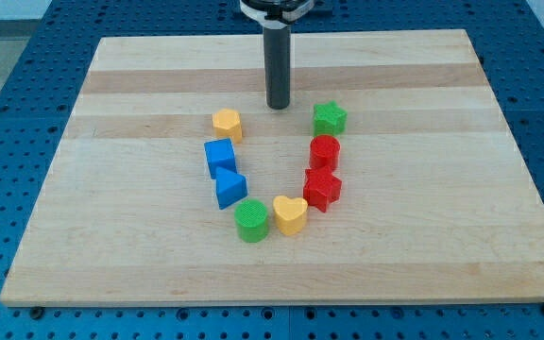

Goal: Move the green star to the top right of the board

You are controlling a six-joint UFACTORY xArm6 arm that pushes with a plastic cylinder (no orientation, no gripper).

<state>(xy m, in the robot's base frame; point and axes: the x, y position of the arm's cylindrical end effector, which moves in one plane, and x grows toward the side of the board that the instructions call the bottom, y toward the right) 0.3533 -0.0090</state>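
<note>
Camera view cuts off the rod's top (no jaws to judge); my tip [279, 106] stands left of green star [330, 118]

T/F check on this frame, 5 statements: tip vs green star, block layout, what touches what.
1. My tip is to the view's left of the green star. True.
2. My tip touches the green star. False: bare board separates them.
3. The green star sits at the board's top right corner. False: it is near the middle, atop the right column of blocks.
4. The green cylinder is beside the yellow heart. True.
5. Two blue blocks lie on the view's right. False: they are left; red ones are right.
</note>
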